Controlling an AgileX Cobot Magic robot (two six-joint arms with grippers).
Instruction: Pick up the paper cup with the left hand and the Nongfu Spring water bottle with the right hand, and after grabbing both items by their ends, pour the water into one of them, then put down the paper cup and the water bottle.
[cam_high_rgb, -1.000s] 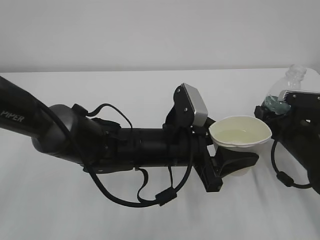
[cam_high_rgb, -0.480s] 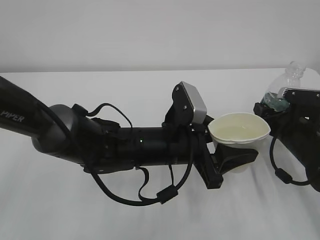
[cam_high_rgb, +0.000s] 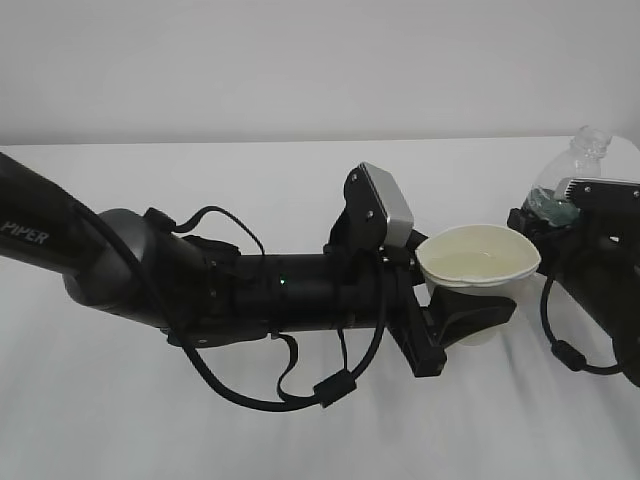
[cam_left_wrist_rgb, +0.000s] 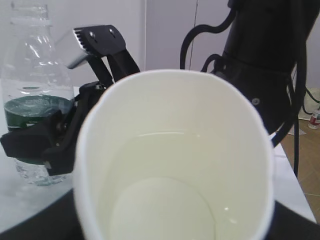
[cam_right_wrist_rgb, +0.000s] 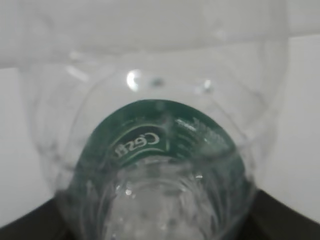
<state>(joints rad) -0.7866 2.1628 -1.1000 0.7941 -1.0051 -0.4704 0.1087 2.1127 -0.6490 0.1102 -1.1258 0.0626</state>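
Paper cup (cam_high_rgb: 480, 262), holding water (cam_left_wrist_rgb: 170, 200), is sitting upright in the left hand (cam_high_rgb: 462, 328) jaws grasping its lower body over the bench (cam_high_rgb: 300, 180), while right hand (cam_high_rgb: 585, 225) jaws are clamping the water bottle (cam_high_rgb: 572, 172) upright just right, likely so nothing spills.

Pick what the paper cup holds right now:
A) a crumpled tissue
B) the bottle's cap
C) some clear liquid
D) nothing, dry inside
C: in the left wrist view the paper cup, gripped by the left hand, shows a clear liquid line above its bottom.
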